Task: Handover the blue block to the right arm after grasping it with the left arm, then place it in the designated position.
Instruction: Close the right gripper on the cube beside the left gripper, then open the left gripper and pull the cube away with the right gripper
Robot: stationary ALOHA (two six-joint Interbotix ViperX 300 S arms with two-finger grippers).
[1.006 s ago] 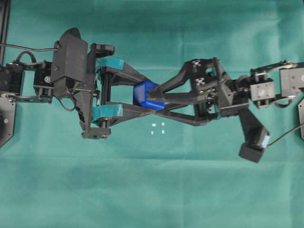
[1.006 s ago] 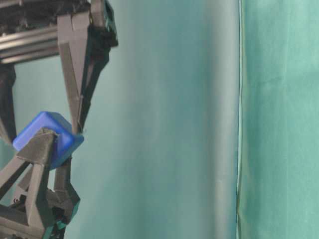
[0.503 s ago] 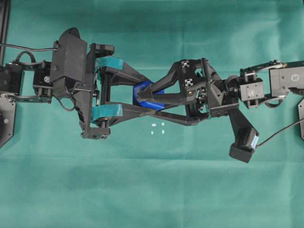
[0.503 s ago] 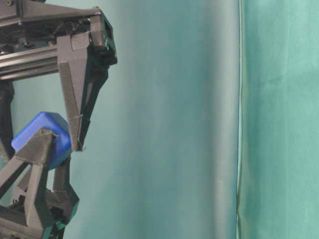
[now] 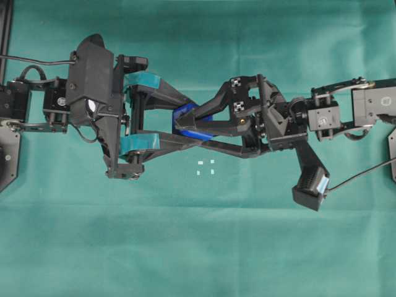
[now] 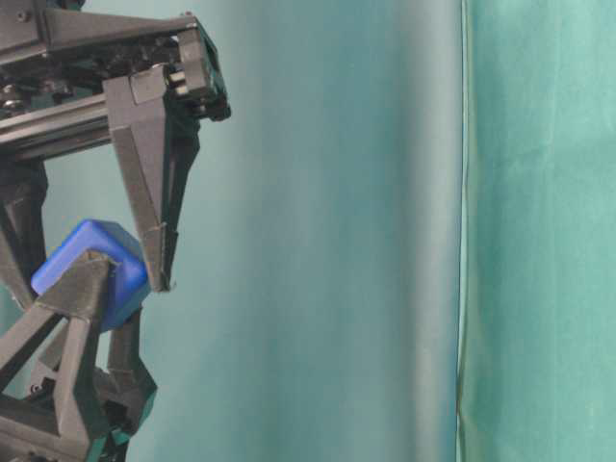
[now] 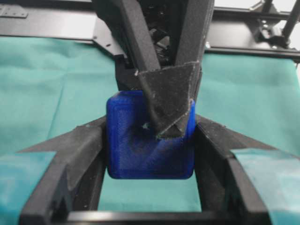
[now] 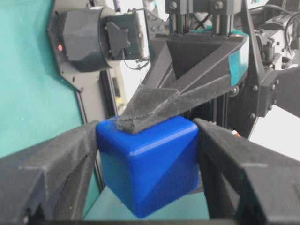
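From overhead, the blue block [image 5: 193, 122] hangs above the green cloth [image 5: 198, 247] at mid-scene, pinched at the tips of the left gripper [image 5: 185, 128], whose teal-banded fingers [image 5: 141, 80] reach in from the left; the right gripper [image 5: 189, 125] comes from the right with its plain black fingers crossing the left ones, one passing over the block's top, so only slivers of blue show; the designated position [image 5: 205, 167], four white marks, lies on the cloth just nearer than the block and is bare.

At table level the block [image 6: 91, 272] sits tilted, a left finger [image 6: 67, 318] rising from below against its near face, a right finger [image 6: 149, 192] pointing down along its right side, tip at the block's edge.

In the left wrist view the block [image 7: 140, 150] fills the gap between the two left fingers [image 7: 70, 159], both pressed on its sides; a right fingertip [image 7: 171, 105] lies on its near face.

In the right wrist view the block [image 8: 150, 164] stands between the right fingers [image 8: 51, 159], both flush with its sides, so both grippers clasp it; a left fingertip [image 8: 150, 110] rests on top.

Compared with a second ago, the right arm has pushed further left and its fingers, then spread wide around the block, have narrowed onto it; the left grip and the block's place are unchanged.
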